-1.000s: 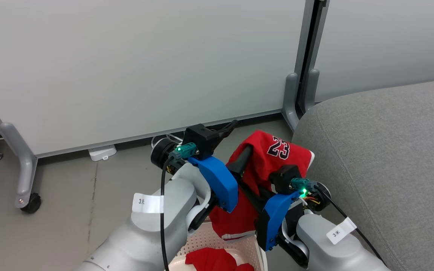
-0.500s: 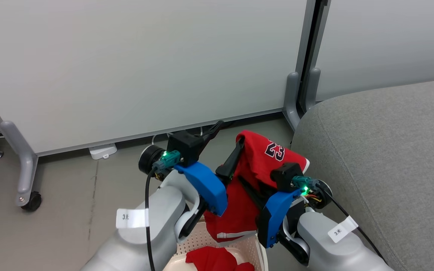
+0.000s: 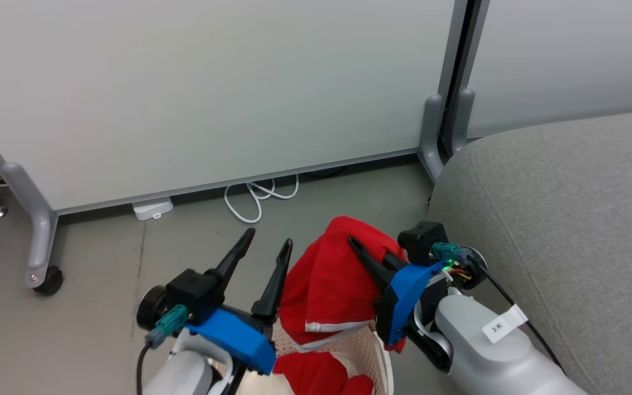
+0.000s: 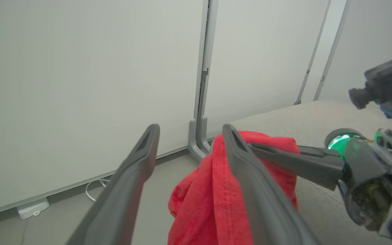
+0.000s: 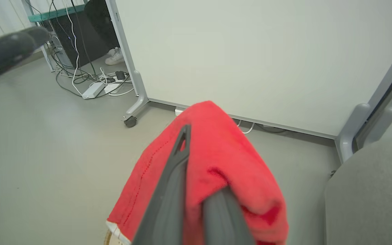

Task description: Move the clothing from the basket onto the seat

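Two grippers stood above the basket (image 3: 370,351), and just one of them carried anything. The right gripper (image 3: 361,249) had its jaws pressed together on a fold of the red garment (image 3: 327,285). In the right wrist view one dark finger lay along the outside of the cloth while the other came up from beneath it, so the fabric was pinched between them and bunched over their tips. From that pinch the garment hung down below the jaws, its white-striped hem reaching the basket's rim. Lower again, inside the basket, lay more red cloth (image 3: 316,378); which piece it was could not be told.

The left gripper (image 3: 266,241) had its jaws spread wide, with bare floor showing between them. The finger nearer the other arm stood just beside the hanging garment, and whether it touched the cloth was unclear. In the left wrist view the red fabric sat behind that finger, with a finger of the right gripper reaching into it from the side.

The seat (image 3: 568,219) lay just outboard of the right jaws, and the garment hung short of its rounded edge. Beyond both sets of fingertips a looped white cable (image 3: 255,197) lay on the grey floor at the foot of a pale partition panel (image 3: 212,82).
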